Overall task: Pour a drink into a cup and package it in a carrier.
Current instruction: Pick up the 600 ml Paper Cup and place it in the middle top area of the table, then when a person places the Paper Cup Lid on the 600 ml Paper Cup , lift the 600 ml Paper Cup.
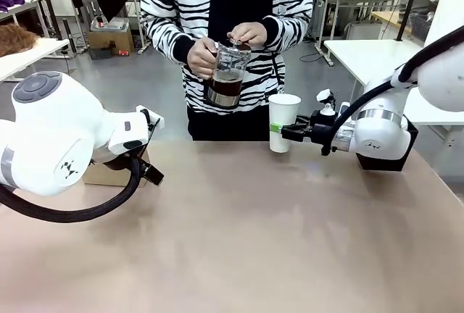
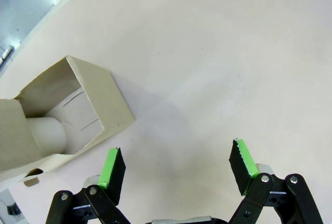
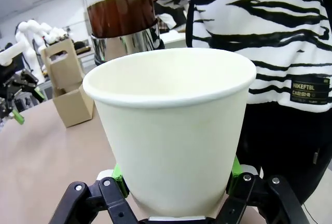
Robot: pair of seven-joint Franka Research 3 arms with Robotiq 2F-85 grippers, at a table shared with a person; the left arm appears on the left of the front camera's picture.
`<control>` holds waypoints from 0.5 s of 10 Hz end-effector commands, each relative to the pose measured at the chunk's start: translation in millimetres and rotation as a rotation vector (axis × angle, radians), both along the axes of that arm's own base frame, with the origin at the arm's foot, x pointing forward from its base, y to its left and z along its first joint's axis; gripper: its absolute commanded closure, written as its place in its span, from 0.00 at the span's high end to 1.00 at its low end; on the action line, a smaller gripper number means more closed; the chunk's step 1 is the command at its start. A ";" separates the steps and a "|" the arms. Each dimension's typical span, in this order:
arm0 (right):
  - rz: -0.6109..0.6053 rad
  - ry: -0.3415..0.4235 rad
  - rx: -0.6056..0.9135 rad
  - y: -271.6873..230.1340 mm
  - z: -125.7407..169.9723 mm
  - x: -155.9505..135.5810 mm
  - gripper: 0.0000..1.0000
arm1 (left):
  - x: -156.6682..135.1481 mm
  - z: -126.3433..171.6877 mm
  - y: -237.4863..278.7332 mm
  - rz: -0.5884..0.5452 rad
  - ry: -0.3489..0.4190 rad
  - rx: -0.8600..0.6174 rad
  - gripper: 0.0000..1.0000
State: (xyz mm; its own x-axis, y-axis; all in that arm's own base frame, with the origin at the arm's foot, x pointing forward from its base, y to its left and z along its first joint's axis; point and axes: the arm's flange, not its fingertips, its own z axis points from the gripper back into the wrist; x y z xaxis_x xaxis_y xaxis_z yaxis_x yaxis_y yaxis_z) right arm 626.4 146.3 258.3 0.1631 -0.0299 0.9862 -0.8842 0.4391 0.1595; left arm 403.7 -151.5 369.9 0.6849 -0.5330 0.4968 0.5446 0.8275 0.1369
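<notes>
- The table (image 1: 254, 240) is matte beige, with wide bare room across the lower front view.
- A person in a zebra-striped top (image 1: 167, 9) stands at the far edge, upper centre, holding a clear glass jug (image 1: 226, 74) in the air with both hands.
- The left gripper (image 2: 176, 157) hovers over bare tabletop with its fingers spread wide and grasping nothing.
- The carrier (image 2: 96, 86), plain brown cardboard, sits just beside it at the left of the left wrist view, where its open pocket shows. The right wrist view shows its upright handle tab (image 3: 59, 58).
- The right gripper (image 1: 279, 130) is clamped on the cup (image 1: 283, 114), a smooth white taper that stands lidless and upright right of centre.
- The drink (image 3: 122, 14) is dark amber and fills the jug's lower part.
</notes>
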 end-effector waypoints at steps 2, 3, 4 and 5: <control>0.002 -0.003 -0.001 2.4 5.4 -3.2 0.80 | -0.3 0.4 0.0 -0.001 0.000 -0.002 1.00; 0.002 -0.003 -0.001 2.4 5.4 -3.2 0.80 | -0.3 0.4 0.0 -0.001 0.000 -0.002 1.00; 0.002 -0.003 -0.001 2.4 5.4 -3.2 0.80 | -0.3 0.4 0.0 -0.001 0.000 -0.002 1.00; 0.002 -0.003 -0.001 2.4 5.4 -3.2 0.80 | -0.3 0.4 0.0 -0.001 0.000 -0.002 1.00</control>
